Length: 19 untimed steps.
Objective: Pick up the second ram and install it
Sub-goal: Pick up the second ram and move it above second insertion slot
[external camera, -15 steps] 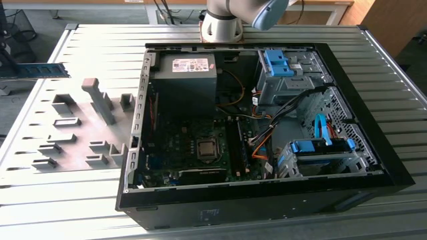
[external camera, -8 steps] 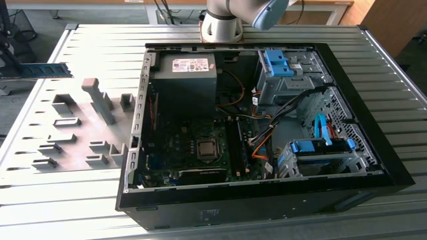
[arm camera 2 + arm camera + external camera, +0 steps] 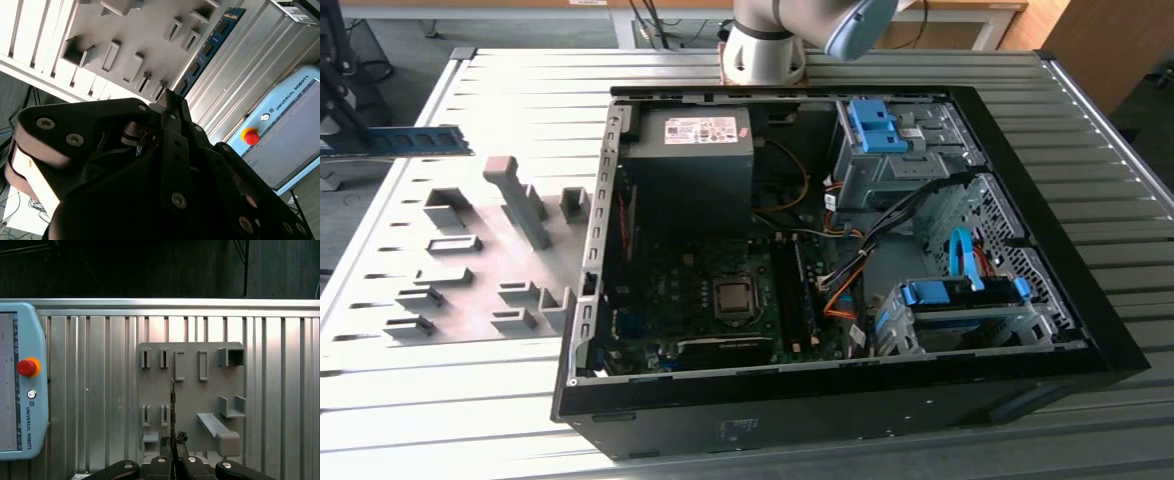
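Currently, my gripper [image 3: 174, 444] closed tight on the second ram [image 3: 173, 402], stick edge-on over grey holder tray [image 3: 200, 395]

— What sort of place is shown?

— A robotics lab or workshop is indicated. A ribbed aluminium tabletop [image 3: 881, 70] is seen, with a robot arm's base [image 3: 767, 45] mounted at its edge.

— What else is that drawn from?

— Beneath the fingers [image 3: 165, 446], which are closed on the second ram [image 3: 209, 47], a grey fixture plate [image 3: 190, 395] is laid out. To one side of them a teach pendant [image 3: 20, 405] with a red stop button [image 3: 26, 367] is rested. An opened computer case [image 3: 854, 420] is set well away from the fingers.
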Tool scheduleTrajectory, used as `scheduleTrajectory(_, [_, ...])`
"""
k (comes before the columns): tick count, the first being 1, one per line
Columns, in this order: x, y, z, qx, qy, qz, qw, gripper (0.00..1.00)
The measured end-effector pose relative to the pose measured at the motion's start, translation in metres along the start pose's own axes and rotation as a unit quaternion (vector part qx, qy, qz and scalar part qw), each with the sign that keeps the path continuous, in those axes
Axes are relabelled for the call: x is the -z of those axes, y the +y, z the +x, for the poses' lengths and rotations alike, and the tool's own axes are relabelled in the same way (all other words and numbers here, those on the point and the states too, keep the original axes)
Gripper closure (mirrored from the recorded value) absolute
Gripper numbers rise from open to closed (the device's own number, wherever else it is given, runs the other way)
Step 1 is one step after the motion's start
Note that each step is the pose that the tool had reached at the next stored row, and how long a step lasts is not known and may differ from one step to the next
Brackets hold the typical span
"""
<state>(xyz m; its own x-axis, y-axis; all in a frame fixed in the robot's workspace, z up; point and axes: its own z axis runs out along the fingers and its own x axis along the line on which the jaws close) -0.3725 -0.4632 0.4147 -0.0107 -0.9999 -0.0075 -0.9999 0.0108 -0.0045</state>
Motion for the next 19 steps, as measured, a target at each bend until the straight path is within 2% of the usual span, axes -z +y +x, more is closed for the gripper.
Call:
scheduleTrajectory(11, [-0.0001, -0.0033, 0.0, 0.0, 0.0001, -0.0001, 1.0, 0.86])
scheduleTrajectory(19, [-0.0002, -0.0104, -0.0001, 0.0, 0.0, 0.0, 1.0, 0.86])
